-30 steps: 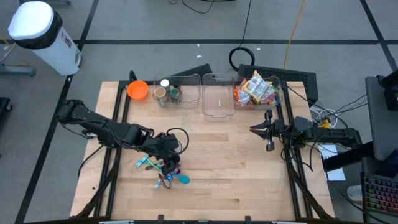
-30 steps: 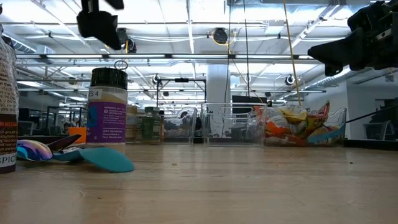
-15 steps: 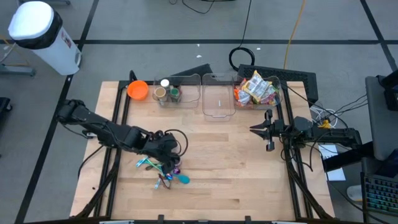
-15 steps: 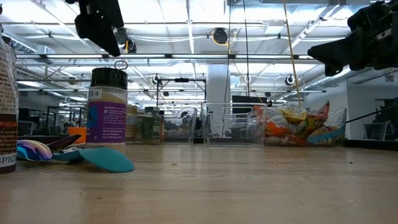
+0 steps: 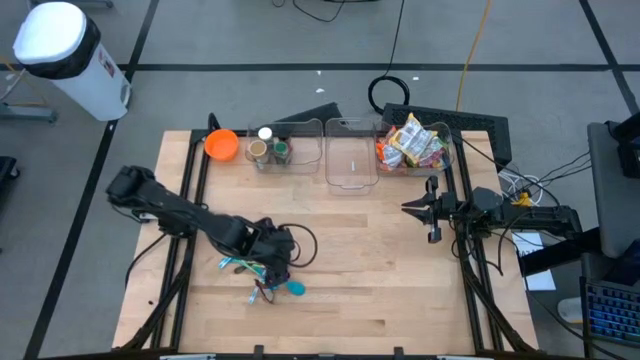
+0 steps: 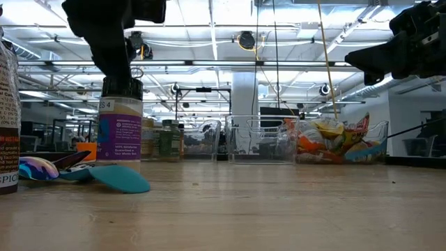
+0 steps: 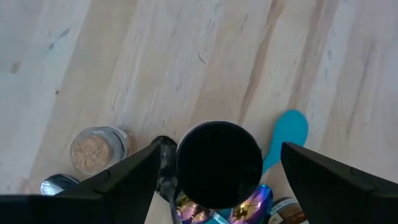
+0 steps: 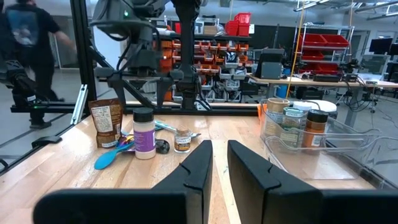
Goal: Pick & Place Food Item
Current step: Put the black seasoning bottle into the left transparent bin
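From the overhead camera, my left gripper [image 5: 272, 262] hung above the clutter of utensils and jars near the table's front-left, while the right gripper [image 5: 420, 209] waited off at the right edge, well apart from it; three clear bins stood along the far edge, the spice bin [image 5: 271, 150] at left, an empty bin [image 5: 351, 155] in the middle and a snack-packet bin [image 5: 412, 145] at right. At table height, the left arm's dark bulk stood directly over the black cap of the purple-labelled spice jar [image 6: 120, 129], which was upright on the wood beside a teal spoon [image 6: 118, 179], not yet lifted. Through the left wrist camera, I saw the jar's black lid [image 7: 218, 163] centred between my two spread fingers [image 7: 121, 183], neither pad touching it, with a small corked jar of seasoning [image 7: 98, 147] just beside. The right wrist camera showed that arm's fingers [image 8: 196, 163] pressed nearly together on nothing. By my reading the approach was lined up, but the grasp, the carry and the drop into a bin all remained.
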`<state>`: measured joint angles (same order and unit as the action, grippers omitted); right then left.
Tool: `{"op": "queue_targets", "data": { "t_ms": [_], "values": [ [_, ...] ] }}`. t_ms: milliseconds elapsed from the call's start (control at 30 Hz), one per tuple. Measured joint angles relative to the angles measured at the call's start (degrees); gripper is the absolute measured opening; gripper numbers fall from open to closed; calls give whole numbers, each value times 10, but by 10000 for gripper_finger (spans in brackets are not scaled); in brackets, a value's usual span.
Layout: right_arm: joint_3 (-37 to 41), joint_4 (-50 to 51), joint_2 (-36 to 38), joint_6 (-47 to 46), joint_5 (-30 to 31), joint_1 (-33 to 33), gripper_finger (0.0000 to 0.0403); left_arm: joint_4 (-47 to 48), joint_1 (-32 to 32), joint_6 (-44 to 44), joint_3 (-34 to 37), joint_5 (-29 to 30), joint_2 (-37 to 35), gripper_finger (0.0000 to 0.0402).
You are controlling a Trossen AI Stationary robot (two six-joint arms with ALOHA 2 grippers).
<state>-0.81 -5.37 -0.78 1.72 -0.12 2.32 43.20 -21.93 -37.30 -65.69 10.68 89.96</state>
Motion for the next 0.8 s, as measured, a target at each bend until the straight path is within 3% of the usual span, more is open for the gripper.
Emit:
{"op": "queue_targets", "data": {
  "t_ms": [567, 667, 800],
  "values": [
    [0, 0, 0, 0, 0, 0, 43, 3, 2, 0, 0, -1, 9, 334],
    [0, 0, 0, 0, 0, 0, 43, 3, 2, -2, 0, -1, 9, 312],
    [0, 0, 0, 0, 0, 0, 43, 3, 2, -3, 0, -1, 9, 245]
  ]
}}
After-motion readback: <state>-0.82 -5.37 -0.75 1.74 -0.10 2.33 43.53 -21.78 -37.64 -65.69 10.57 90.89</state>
